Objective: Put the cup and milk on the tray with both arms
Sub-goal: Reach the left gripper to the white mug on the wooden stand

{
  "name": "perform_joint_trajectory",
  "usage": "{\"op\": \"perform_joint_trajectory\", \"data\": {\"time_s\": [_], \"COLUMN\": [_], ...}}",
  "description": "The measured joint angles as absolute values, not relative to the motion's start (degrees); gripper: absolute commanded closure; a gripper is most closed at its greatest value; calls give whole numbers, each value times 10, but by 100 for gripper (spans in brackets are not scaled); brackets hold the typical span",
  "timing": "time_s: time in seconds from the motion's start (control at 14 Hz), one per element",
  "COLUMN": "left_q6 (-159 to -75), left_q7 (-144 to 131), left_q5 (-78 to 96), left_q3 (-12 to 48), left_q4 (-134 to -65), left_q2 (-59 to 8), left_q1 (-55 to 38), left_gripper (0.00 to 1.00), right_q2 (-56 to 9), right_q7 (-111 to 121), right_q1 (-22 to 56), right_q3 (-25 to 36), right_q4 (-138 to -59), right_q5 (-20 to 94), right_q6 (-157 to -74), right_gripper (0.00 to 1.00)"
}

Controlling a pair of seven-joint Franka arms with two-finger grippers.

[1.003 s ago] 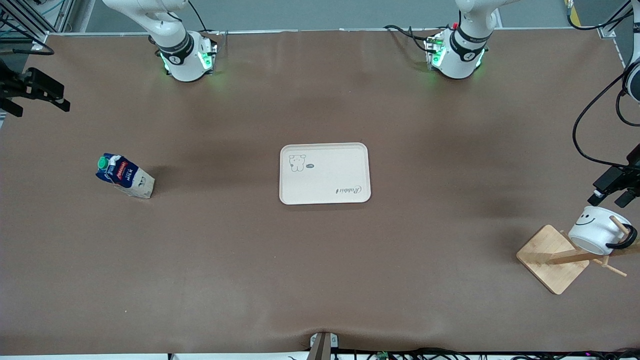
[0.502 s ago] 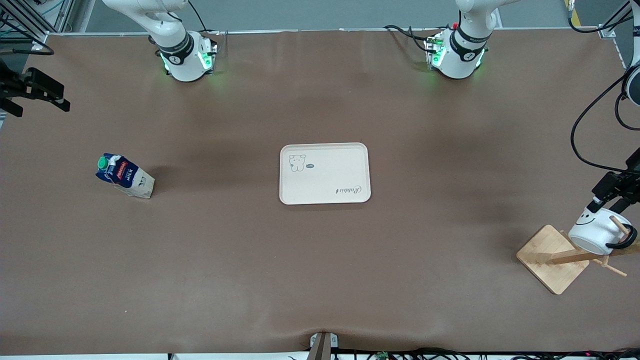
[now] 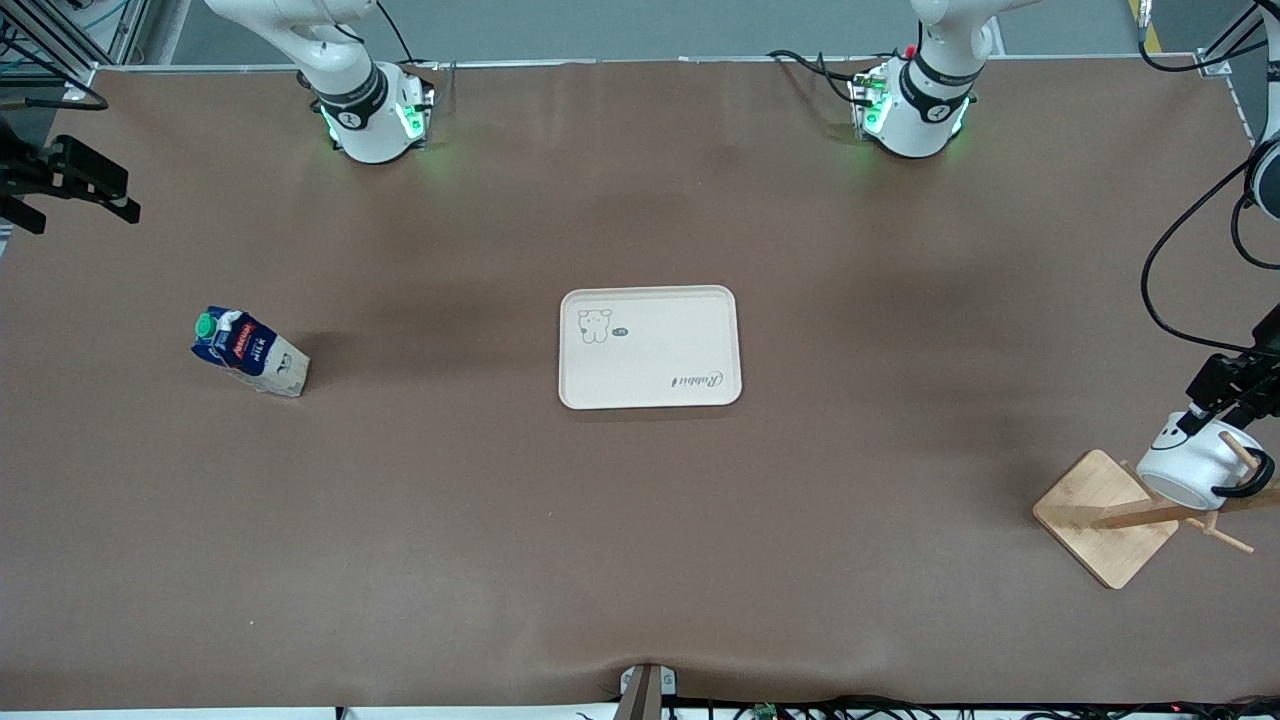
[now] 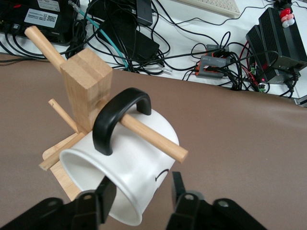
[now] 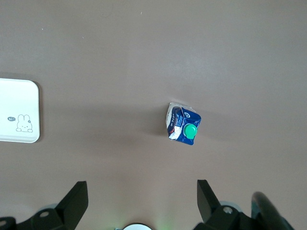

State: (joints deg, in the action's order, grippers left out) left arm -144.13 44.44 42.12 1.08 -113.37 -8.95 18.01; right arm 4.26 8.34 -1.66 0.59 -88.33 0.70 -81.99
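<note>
Left gripper (image 4: pixel 140 194) closing around the cup (image 4: pixel 127 165) hanging on the wooden rack (image 3: pixel 1108 515) at the table's edge, right gripper (image 5: pixel 139 201) spread wide high over the milk (image 5: pixel 183 123), tray (image 3: pixel 650 347) mid-table.

A: What is showing on the table?

B: The tray (image 3: pixel 650 347) is lying flat in the middle. The milk (image 3: pixel 249 353) is standing well apart from it, toward the right arm's end.

A: And the cup (image 3: pixel 1194 464)?

B: It is hanging on its side on a peg of the wooden rack (image 3: pixel 1125 515) at the left arm's end.

A: Where are the grippers sitting?

B: The left gripper (image 3: pixel 1212 418) is touching the cup's upper part. The right gripper (image 3: pixel 75 180) is hovering over the table, waiting.
</note>
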Motion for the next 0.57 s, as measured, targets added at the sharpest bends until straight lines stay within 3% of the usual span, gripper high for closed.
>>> {"op": "perform_joint_trajectory", "data": {"time_s": [0.21, 0.57], "left_q6": [-1441, -1434], "left_q7": [446, 447], "left_q5": [421, 427], "left_q3": [11, 15], "left_q4": [-1125, -1117], "left_q2": [-101, -103], "left_q1": [180, 178], "left_gripper": [67, 100], "right_q2": [43, 42], "right_q7": [83, 83], "right_q1": [-17, -17], "right_q3": [6, 6], "right_q4": [-883, -883], "right_q5": [7, 7], "right_q6": [-820, -820], "right_gripper": [0, 0]}}
